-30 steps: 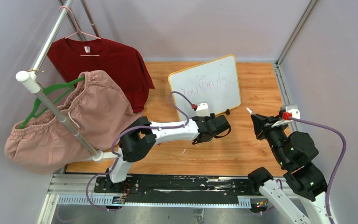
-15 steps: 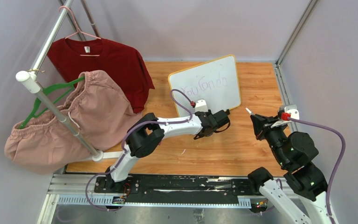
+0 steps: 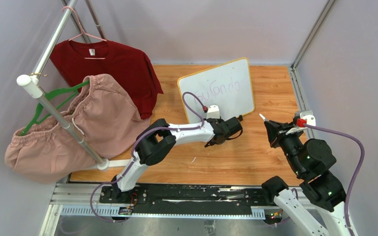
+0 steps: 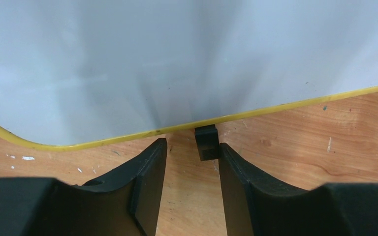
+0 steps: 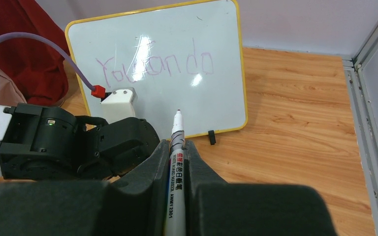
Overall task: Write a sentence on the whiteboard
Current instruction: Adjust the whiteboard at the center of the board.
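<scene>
board: whiteboard stands tilted back at the far middle of the table, 12 o'clock from my left gripper
text: sentence in purple, one line reading roughly "You can do", across the upper half of the board; glare over the middle letters
left gripper: left gripper low at the board's bottom edge, nose at 12 o'clock; jaws apart, nothing clamped
foot: black foot under the yellow frame sits at the mouth of the gap, just beside the 3 o'clock finger; contact I cannot tell
right gripper: right gripper clenched on the marker, well apart from the board, at 3 o'clock from the left gripper in the top view
marker: uncapped, tip aimed at 12 o'clock in my wrist view, toward the board's lower half; tip off the surface
second foot: second foot at the board's lower right corner, on bare wood
clothes: red shirt on a pink hanger and pink shorts on a green hanger, both on the rack at 9 o'clock from the board
rack: pole runs diagonally along the left wall
</scene>
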Controlling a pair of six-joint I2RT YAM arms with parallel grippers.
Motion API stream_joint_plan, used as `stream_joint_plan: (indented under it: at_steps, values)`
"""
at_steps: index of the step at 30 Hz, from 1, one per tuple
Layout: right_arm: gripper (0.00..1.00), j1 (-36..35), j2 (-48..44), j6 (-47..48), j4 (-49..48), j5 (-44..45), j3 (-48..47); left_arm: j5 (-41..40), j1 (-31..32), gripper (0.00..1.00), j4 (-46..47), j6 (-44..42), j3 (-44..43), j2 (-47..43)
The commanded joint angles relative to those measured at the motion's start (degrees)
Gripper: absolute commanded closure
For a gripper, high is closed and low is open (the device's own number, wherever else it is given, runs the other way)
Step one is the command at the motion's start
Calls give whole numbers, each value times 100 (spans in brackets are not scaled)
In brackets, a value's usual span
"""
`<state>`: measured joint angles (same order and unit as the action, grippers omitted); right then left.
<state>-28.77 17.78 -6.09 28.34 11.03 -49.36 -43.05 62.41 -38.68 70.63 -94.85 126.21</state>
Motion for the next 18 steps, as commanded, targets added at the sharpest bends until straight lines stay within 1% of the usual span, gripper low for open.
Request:
stream_joint_plan:
  at_steps: [1,11,18]
  values:
    - [100,-91,-84,101,-39,42,-31,-545,-23,53,122,-118,-104,123]
    - [100,-86,-33,90,-61,-4,-7,-814,-26,54,897,-278,252,64]
    - [100,-90,-60,87,-56,-4,5,-887,-25,62,968,-269,362,88]
